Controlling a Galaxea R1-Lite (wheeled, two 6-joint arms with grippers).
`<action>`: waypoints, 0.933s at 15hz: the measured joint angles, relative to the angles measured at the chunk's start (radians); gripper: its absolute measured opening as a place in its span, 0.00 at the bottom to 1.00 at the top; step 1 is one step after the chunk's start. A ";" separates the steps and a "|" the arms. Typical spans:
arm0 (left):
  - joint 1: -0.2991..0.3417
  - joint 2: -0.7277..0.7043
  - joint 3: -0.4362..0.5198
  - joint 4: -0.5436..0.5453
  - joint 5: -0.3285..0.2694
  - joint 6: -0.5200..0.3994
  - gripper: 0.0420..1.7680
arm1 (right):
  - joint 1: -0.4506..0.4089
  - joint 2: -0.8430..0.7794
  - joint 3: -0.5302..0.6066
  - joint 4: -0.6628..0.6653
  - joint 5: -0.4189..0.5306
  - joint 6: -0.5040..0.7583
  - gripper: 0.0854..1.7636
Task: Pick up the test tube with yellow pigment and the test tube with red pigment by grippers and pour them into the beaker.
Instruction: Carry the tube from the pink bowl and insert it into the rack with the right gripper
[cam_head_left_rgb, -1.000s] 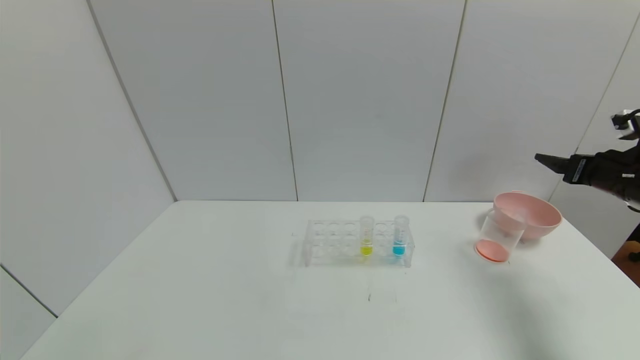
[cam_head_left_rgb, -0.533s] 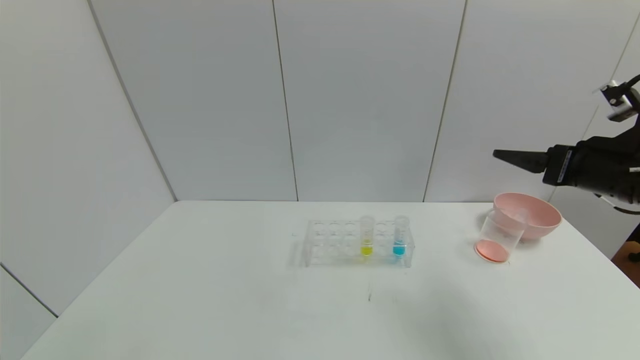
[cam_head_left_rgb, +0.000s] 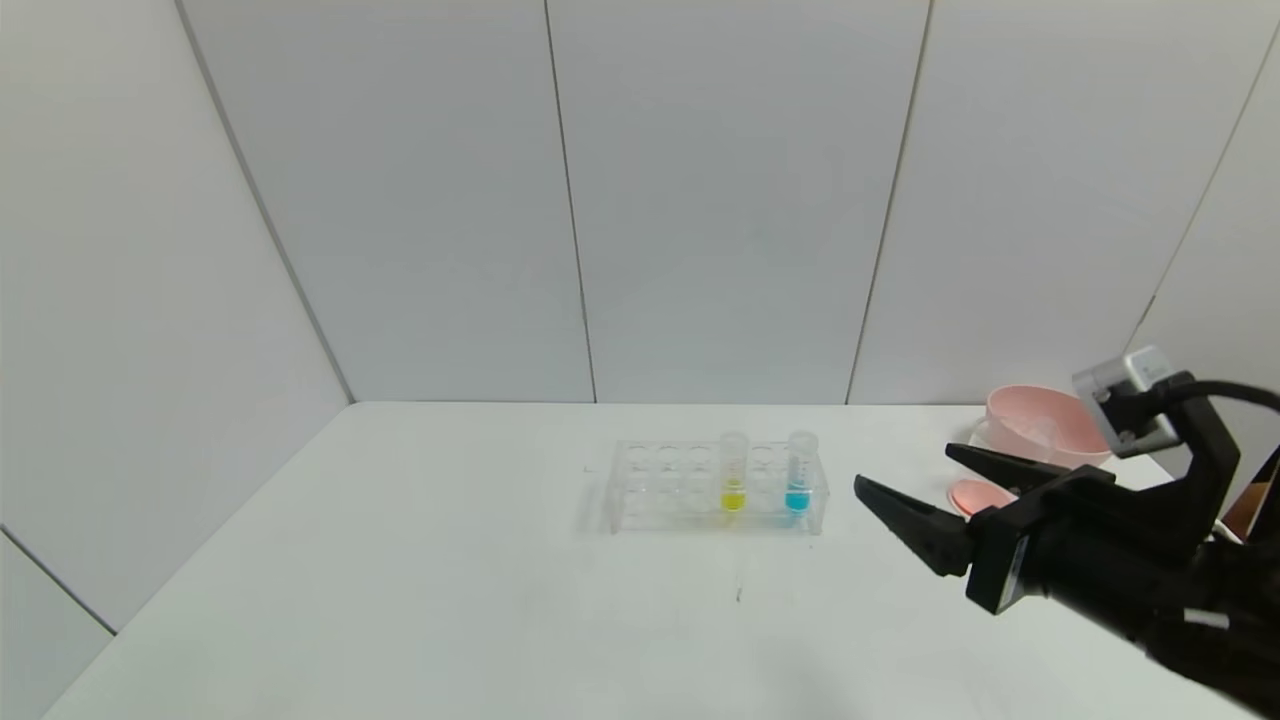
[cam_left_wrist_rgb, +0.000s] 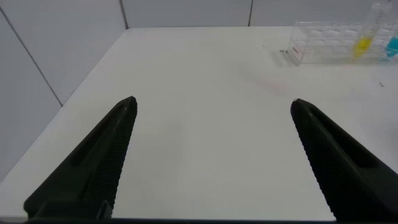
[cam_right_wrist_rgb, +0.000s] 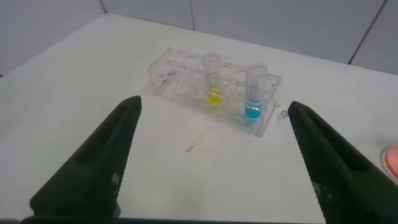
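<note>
Table (cam_head_left_rgb: 400, 600) holds rack (cam_head_left_rgb: 660, 495), yellow tube (cam_head_left_rgb: 733, 472) upright in it beside blue tube (cam_head_left_rgb: 799, 470). Right gripper (cam_head_left_rgb: 925, 490) hovers right of rack, fingers apart, partly hiding beaker (cam_head_left_rgb: 975, 495). Left gripper (cam_left_wrist_rgb: 211, 124) fingers apart over bare table.

No readable text, label, brand or number showing anywhere. Faint graduation marks showing on slim clear tube with yellow liquid (cam_right_wrist_rgb: 213, 78) in clear plastic many-holed rack (cam_right_wrist_rgb: 180, 78), too small for reading.
</note>
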 joint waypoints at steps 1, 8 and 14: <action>0.000 0.000 0.000 0.000 0.000 0.000 1.00 | 0.037 0.029 0.031 -0.051 -0.052 0.010 0.95; 0.000 0.000 0.000 0.000 0.000 0.000 1.00 | 0.155 0.346 -0.059 -0.226 -0.261 0.056 0.96; 0.000 0.000 0.000 0.000 0.000 0.000 1.00 | 0.147 0.606 -0.295 -0.227 -0.305 0.076 0.96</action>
